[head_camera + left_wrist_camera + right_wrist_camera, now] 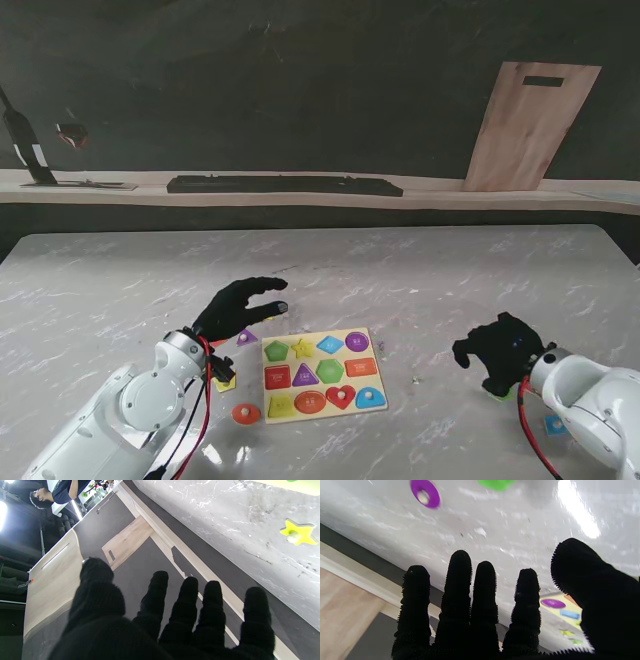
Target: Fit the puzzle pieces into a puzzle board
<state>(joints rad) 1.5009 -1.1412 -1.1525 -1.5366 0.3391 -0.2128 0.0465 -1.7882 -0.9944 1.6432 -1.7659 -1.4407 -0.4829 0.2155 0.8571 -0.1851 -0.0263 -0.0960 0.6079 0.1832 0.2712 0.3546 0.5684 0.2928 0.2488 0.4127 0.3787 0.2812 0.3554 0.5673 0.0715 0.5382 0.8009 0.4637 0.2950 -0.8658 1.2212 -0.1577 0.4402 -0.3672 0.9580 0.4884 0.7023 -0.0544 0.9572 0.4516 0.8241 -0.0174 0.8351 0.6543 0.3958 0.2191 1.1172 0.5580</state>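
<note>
Both hands – fingers [257,612] spread, empty

Overhead stand view; two wrist close-ups.

A puzzle board [318,375] lies flat on the table [400,270], near the front edge and slightly left of centre. A loose round piece [246,413] rests on the table, just left of the board's near left corner. Another loose piece [247,337] sits just off the board's far left corner. The left hand [240,305] hangs over the table just behind that corner. The right hand [498,352] is well apart to the board's right. Behind the table runs a shelf [300,190], with a wooden board [530,125] leaning upright at its right.
</note>
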